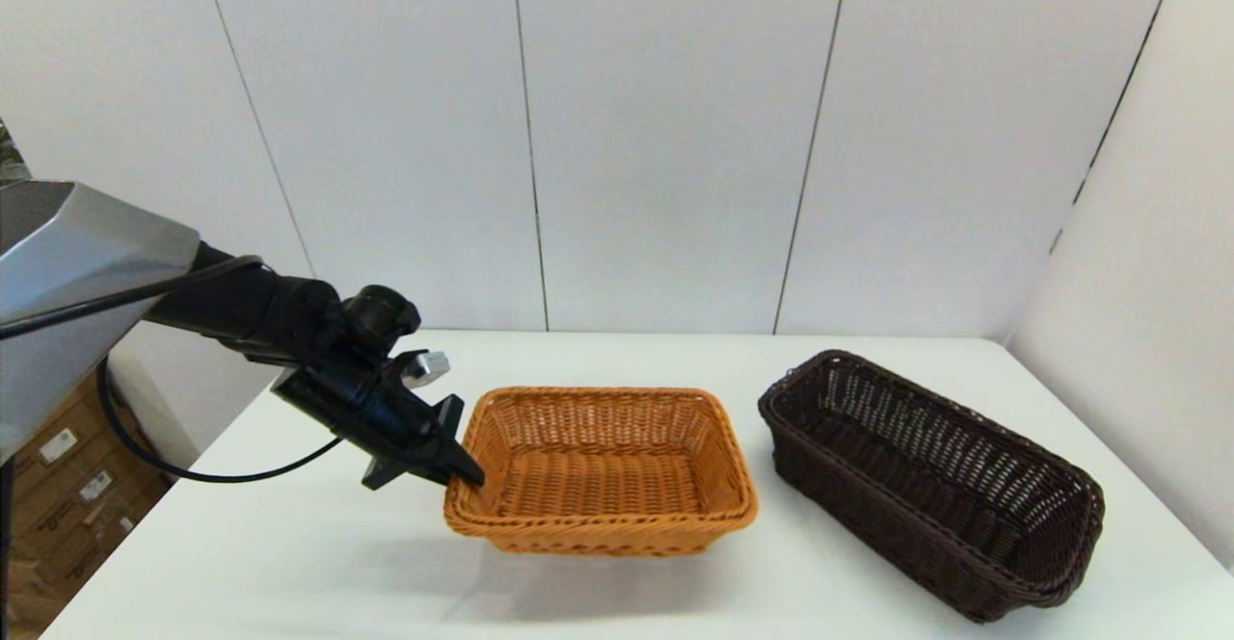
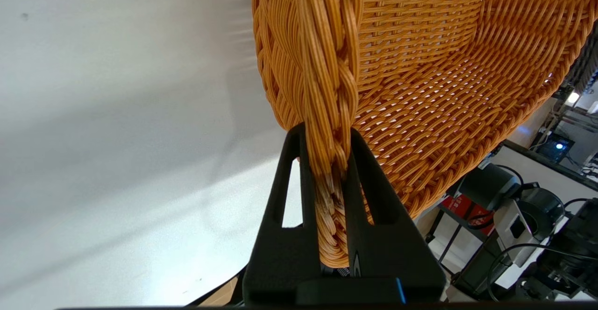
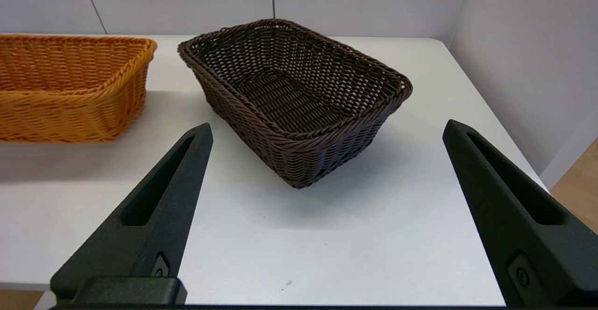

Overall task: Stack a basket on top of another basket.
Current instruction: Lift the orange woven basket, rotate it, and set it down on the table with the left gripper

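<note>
Gripping the braided rim of the orange-tan basket (image 1: 603, 466), the left gripper (image 1: 461, 471) holds it on the white table (image 1: 289, 563), beside the dark brown basket (image 1: 930, 481) resting there. Stacking not yet done. Right gripper (image 3: 322, 207) parked, fingers spread. White panelled walls (image 1: 665, 139) behind.

The left gripper (image 1: 463, 471) is clamped on the braided left rim of the orange-tan basket (image 1: 607, 466), which rests on the white table (image 1: 289, 544), its shadow on the bare surface beside it. A clear strip of table separates it from the dark brown basket (image 1: 925, 486) on the right. The dark basket's open top is unobstructed. The right gripper (image 3: 327, 137), fingers spread wide, faces that basket's near corner across bare table.
</note>
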Motion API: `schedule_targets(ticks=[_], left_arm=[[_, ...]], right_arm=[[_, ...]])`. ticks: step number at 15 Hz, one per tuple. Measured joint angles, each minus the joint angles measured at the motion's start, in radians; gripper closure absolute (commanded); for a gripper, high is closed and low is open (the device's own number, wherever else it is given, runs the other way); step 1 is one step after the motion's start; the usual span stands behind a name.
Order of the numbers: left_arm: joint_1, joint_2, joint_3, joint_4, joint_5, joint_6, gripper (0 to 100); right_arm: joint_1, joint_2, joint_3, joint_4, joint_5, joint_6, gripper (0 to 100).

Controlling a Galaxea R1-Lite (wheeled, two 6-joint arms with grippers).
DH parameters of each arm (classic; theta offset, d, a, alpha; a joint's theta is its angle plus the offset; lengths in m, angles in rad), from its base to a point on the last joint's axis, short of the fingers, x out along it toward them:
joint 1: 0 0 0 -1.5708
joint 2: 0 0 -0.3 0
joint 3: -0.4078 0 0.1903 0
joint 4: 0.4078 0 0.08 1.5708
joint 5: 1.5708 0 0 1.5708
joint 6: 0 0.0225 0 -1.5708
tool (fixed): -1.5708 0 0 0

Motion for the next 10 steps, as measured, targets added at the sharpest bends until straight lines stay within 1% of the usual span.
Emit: schedule_targets(ticks=[10], left_arm=[[-0.003, 0.007, 0.001, 0.000, 0.014, 0.000, 100]], right_arm=[[0.000, 0.000, 0.000, 0.000, 0.000, 0.000, 0]])
